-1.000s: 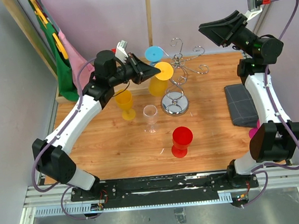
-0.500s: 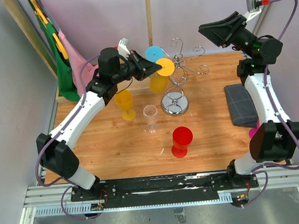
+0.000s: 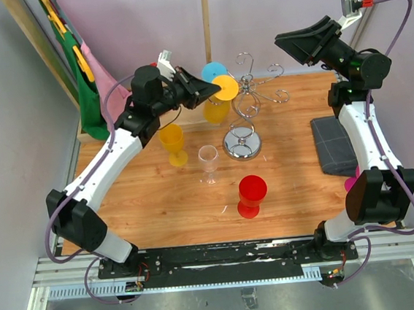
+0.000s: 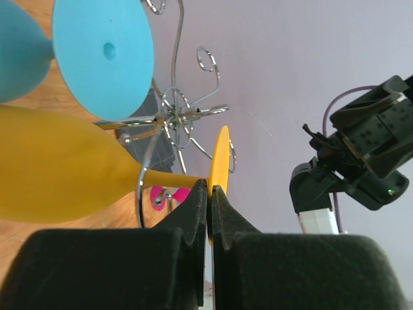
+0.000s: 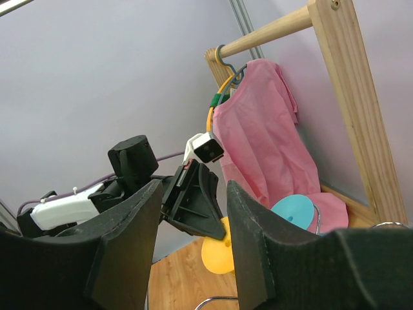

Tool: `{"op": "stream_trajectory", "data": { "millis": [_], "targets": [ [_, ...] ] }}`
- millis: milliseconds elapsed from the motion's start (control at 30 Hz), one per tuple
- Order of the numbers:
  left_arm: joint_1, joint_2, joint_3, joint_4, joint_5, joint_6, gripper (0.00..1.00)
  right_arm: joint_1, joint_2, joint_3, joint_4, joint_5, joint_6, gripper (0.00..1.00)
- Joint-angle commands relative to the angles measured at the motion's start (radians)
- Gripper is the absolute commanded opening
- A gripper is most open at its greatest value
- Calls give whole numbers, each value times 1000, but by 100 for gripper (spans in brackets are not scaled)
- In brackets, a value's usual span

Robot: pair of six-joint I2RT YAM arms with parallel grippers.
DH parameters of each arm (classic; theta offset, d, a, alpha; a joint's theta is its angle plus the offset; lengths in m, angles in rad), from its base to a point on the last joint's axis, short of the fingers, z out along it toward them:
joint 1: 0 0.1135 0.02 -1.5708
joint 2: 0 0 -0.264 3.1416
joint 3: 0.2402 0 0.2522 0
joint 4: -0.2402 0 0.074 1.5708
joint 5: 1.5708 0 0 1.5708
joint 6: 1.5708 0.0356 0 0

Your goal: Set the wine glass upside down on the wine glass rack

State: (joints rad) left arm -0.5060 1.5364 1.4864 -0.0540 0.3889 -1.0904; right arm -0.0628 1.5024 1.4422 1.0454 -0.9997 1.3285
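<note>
The wine glass is yellow plastic, and my left gripper (image 3: 214, 92) is shut on the rim of its round foot (image 3: 226, 87). It hangs tilted, bowl (image 3: 217, 110) down, against the left side of the chrome wine glass rack (image 3: 249, 96). In the left wrist view the foot (image 4: 219, 161) stands edge-on between my fingertips, with the gripper (image 4: 209, 190) clamped thin on it. The stem crosses a wire loop of the rack (image 4: 177, 110). A blue glass (image 4: 103, 58) hangs upside down on the rack beside it. My right gripper (image 3: 288, 42) is raised at the back right, open and empty.
A yellow glass (image 3: 172, 140), a clear glass (image 3: 208, 162) and a red glass (image 3: 253, 194) stand upright on the wooden table (image 3: 153, 204). A grey cloth (image 3: 334, 146) lies at the right. Pink and green garments (image 3: 97, 77) hang on a wooden rail at the back left.
My left gripper has carried the yellow glass a little up and toward the back, beside the rack. The right arm has not moved.
</note>
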Motion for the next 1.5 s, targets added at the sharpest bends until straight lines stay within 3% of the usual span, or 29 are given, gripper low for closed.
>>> {"op": "stream_trajectory", "data": {
  "millis": [0,767,1467],
  "targets": [
    [-3,-64,2,54,-34,-3,0,-9,-27,-8,33,-3,-14,46],
    [30,-162,-130,59,-30,-18,0,-8,-19,-3,41,1,-3,46],
    [25,-124,-166,67,100,20,0,-5,-19,-18,42,0,-7,47]
  ]
}}
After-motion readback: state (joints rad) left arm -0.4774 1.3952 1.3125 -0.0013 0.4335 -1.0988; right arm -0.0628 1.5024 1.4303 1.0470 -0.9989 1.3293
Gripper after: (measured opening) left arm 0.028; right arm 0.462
